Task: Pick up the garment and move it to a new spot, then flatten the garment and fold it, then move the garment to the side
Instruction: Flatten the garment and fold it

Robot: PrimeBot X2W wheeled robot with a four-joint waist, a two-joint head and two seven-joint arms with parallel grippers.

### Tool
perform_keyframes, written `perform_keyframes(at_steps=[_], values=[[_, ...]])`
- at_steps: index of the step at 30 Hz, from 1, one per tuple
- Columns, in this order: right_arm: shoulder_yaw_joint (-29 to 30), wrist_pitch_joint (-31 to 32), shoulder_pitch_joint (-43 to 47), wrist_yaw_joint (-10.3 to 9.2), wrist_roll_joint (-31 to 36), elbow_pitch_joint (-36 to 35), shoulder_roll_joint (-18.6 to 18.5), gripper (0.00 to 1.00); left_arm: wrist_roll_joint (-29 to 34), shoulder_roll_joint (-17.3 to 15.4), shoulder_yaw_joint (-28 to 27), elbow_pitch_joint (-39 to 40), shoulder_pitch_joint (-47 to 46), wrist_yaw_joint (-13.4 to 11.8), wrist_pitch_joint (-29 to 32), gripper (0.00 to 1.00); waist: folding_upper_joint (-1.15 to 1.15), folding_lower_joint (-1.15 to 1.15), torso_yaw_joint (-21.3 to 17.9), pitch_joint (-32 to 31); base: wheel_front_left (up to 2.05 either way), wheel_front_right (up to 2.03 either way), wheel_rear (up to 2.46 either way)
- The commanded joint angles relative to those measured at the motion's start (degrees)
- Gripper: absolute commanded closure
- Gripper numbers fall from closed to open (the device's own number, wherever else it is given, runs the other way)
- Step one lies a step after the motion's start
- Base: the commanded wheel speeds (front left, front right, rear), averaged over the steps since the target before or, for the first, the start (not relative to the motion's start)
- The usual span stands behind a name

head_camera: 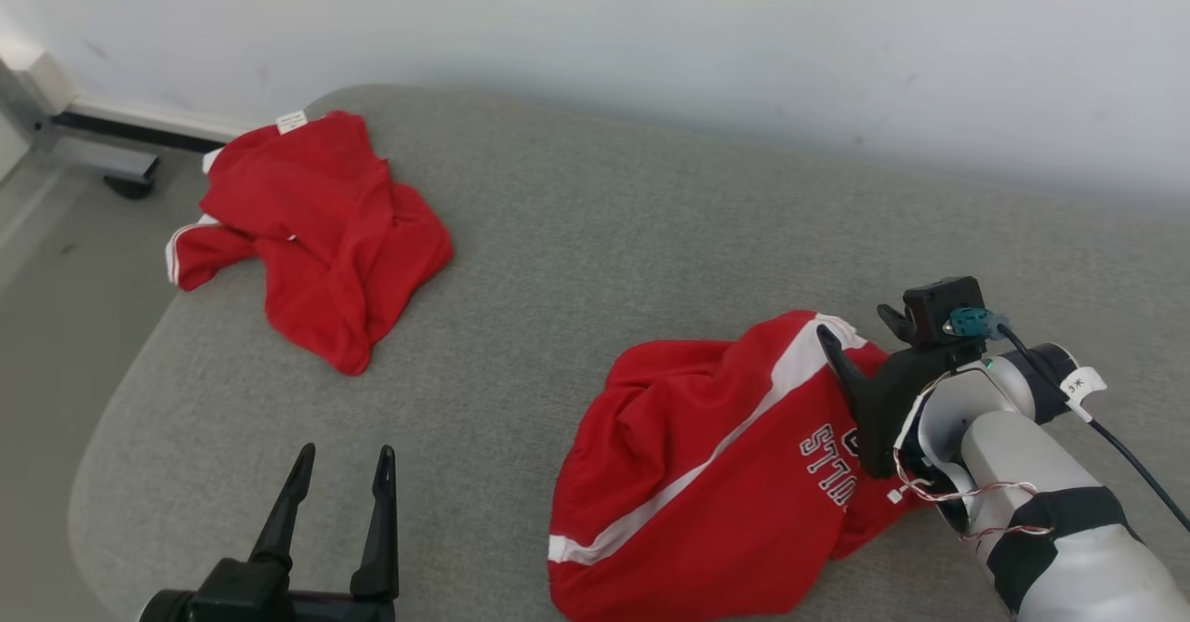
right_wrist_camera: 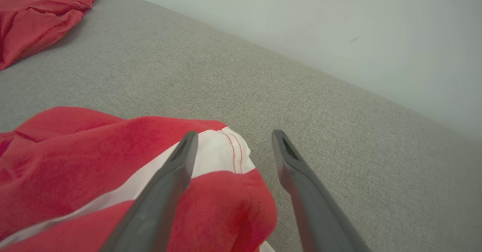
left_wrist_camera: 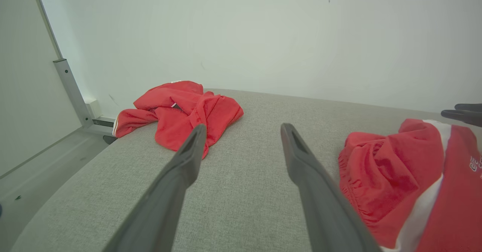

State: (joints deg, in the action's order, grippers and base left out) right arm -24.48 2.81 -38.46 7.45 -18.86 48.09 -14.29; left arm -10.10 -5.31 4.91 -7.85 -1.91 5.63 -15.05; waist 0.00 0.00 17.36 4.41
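Observation:
A crumpled red garment [head_camera: 707,473] [left_wrist_camera: 384,176] [right_wrist_camera: 75,158] with a white stripe and white lettering lies at the front right of the grey padded surface [head_camera: 604,231]. My right gripper [head_camera: 852,320] [right_wrist_camera: 233,137] hovers open over its far right edge. One finger is above the white hem, the other above bare grey fabric, and nothing sits between them. My left gripper [head_camera: 345,455] [left_wrist_camera: 244,127] is open and empty near the front left, well clear of the cloth. The right gripper's fingertips [left_wrist_camera: 461,112] also show at the edge of the left wrist view.
A second red garment [head_camera: 316,222] [left_wrist_camera: 184,109] [right_wrist_camera: 34,14] with a white label lies bunched at the far left corner. A pale wall runs behind the surface. A metal frame leg [head_camera: 93,157] and floor lie off the left edge.

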Motion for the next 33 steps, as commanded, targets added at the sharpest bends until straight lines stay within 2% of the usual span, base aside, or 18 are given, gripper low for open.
perform_keyframes(at_steps=[1, 7, 10, 11, 12, 19, 23, 27, 33], values=[[-0.77, 0.22, -1.1, 0.08, -1.26, 1.33, -0.46, 0.0, 0.37, 0.39, 0.0, -0.21, -0.99, 0.27, -0.19, 0.0, 0.0, 0.0, 2.47, 1.9, 0.0, 0.0, 0.0], [-4.32, 3.8, -3.17, 0.07, -4.81, 8.0, -1.25, 0.0, 0.66, 1.23, -0.17, -0.51, -1.6, 0.81, -0.19, 0.0, 0.0, 0.0, 3.73, 2.77, 0.0, 0.0, 0.0], [-5.39, 5.01, -3.89, 0.08, -6.19, 9.08, -1.13, 0.0, 0.73, 1.36, -0.42, -0.52, -1.72, 0.96, -0.19, 0.0, 0.0, 0.0, 3.8, 3.02, 0.0, 0.0, 0.0], [-5.92, 5.58, -3.94, 0.08, -7.36, 9.44, -0.93, 0.79, 0.73, 1.42, -0.61, -0.51, -1.74, 1.05, -0.19, 0.0, 0.0, 0.0, 3.78, 3.12, 0.0, 0.0, 0.0], [-6.4, 6.04, -4.03, 0.07, -8.33, 9.7, -0.82, 1.0, 0.72, 1.48, -0.81, -0.5, -1.77, 1.13, -0.19, 0.0, 0.0, 0.0, 3.66, 3.24, 0.0, 0.0, 0.0], [-9.61, -0.4, -5.6, 0.07, -11.18, 8.57, -2.4, 1.0, 1.19, 1.78, -2.61, -0.55, -1.16, 1.43, -0.19, 0.0, 0.0, 0.0, 1.36, 2.68, 0.0, 0.0, 0.0], [-10.67, -8.43, -4.68, 0.07, -11.68, 7.01, -3.56, 1.0, 1.98, 1.77, -3.99, -0.39, 0.18, 1.34, -0.19, 0.0, 0.0, 0.0, -1.47, 0.85, 0.0, 0.0, 0.0], [-10.54, -14.68, -2.75, 0.07, -11.24, 5.28, -4.85, 1.0, 2.41, 1.64, -4.7, -0.04, 1.27, 1.46, -0.19, 0.0, 0.0, 0.0, -4.39, -0.28, 0.0, 0.0, 0.0], [-7.08, -17.77, 2.67, 0.07, -10.18, -1.09, -6.71, 1.0, 2.78, 1.68, -5.67, 0.32, 2.49, 1.61, -0.19, 0.0, 0.0, 0.0, -9.27, -1.2, 0.0, 0.0, 0.0]])
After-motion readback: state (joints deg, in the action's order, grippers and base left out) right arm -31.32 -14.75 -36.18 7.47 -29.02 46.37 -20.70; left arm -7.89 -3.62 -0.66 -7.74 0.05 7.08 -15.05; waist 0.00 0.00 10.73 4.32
